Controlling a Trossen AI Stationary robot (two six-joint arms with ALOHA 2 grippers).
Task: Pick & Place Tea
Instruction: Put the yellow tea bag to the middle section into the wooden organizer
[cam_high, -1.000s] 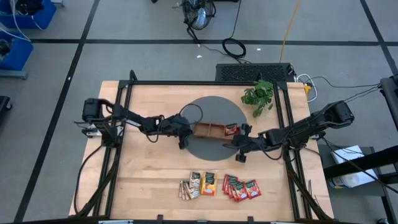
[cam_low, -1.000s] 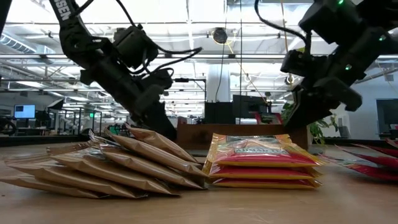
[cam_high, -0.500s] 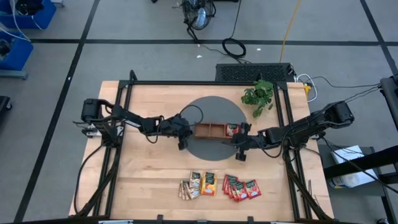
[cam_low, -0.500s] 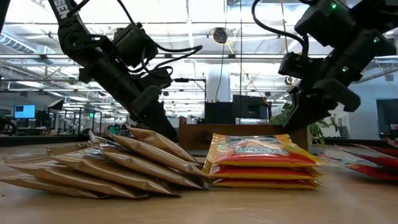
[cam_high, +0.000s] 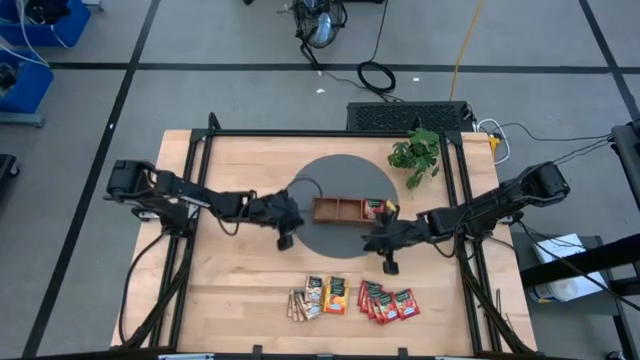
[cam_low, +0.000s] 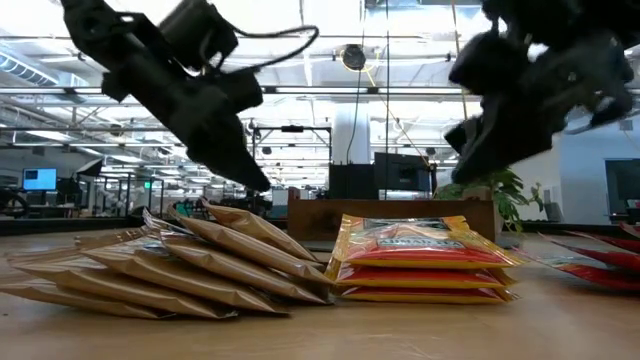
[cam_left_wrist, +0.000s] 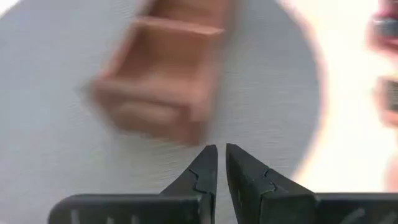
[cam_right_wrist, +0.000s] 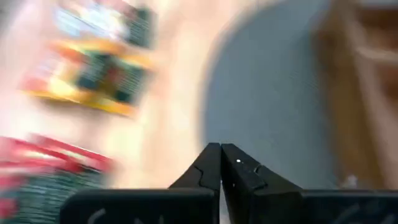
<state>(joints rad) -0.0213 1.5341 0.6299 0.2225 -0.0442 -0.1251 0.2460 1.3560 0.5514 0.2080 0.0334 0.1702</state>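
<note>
My left hand (cam_high: 285, 238) empty, fingers nearly together, just left of tray (cam_high: 349, 210). My right hand (cam_high: 388, 262) closed, empty; tea packets (cam_high: 352, 297) nearby on bench (cam_high: 240, 300).

One wooden tray (cam_high: 349, 209), one plant (cam_high: 415, 153), two arms — perhaps a dozen tea sachets (cam_high: 390, 302).

Your left arm stretches in from the table's left side, left gripper (cam_high: 285, 238) empty, fingers (cam_left_wrist: 205, 171) nearly together with a thin gap. Your right arm reaches in from the right side, right gripper (cam_high: 388, 262) empty, fingers (cam_right_wrist: 208, 163) pressed fully together. Both wrists raised above the tabletop.
</note>
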